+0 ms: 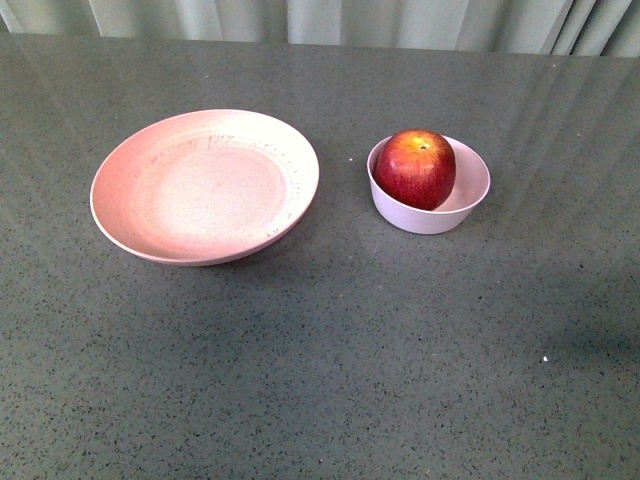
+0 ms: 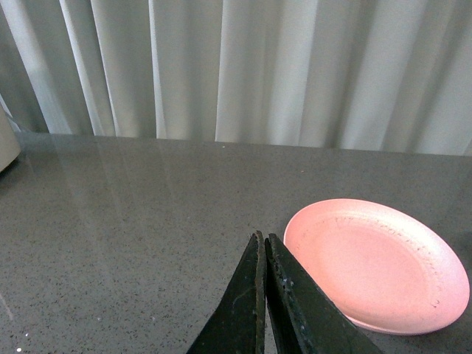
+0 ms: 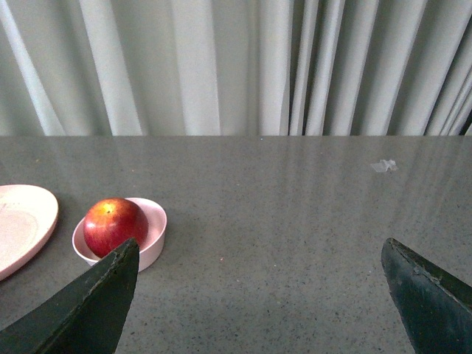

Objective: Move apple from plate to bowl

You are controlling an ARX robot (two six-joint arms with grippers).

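Note:
The dark-red apple (image 1: 415, 167) sits inside the small pale-pink bowl (image 1: 470, 195), filling most of it. To its left the wide pink plate (image 1: 120, 180) holds nothing. Neither arm appears in the front view. In the left wrist view my left gripper (image 2: 264, 237) is shut, its black fingers pressed together with nothing between them, just short of the plate (image 2: 376, 265). In the right wrist view my right gripper (image 3: 259, 251) stands wide open over bare table, well back from the bowl (image 3: 153, 230) and the apple (image 3: 114, 225); the plate's rim (image 3: 33, 221) shows at the picture's edge.
The things rest on a grey speckled table (image 1: 330, 350). A pale curtain (image 1: 320, 22) hangs behind its far edge. A small scrap of tape (image 3: 383, 166) lies on the table far from the bowl.

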